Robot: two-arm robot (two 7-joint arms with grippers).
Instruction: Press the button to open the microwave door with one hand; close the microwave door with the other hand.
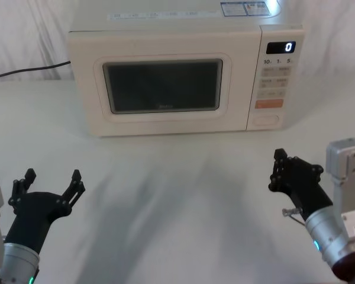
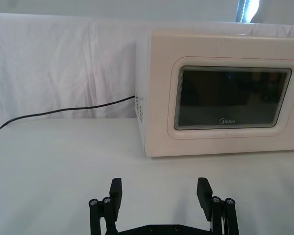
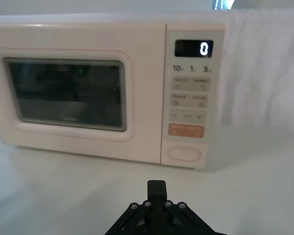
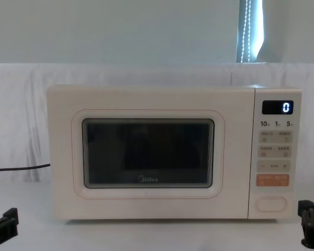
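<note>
The cream microwave stands at the back of the table with its microwave door (image 1: 163,86) (image 4: 146,154) (image 2: 232,98) (image 3: 63,93) shut flush. The blank cream pill-shaped button (image 1: 266,120) (image 3: 184,153) (image 4: 271,203) sits at the bottom of the control panel, under an orange key. My left gripper (image 1: 52,180) (image 2: 159,191) hovers low at the front left, open, well short of the door. My right gripper (image 1: 278,158) (image 3: 157,185) is at the front right, shut, facing the control panel from a distance.
A black power cord (image 2: 63,111) (image 1: 23,71) runs off to the left behind the microwave. White cloth covers the table (image 1: 177,195) and the wall behind. The display (image 4: 278,107) reads 0.
</note>
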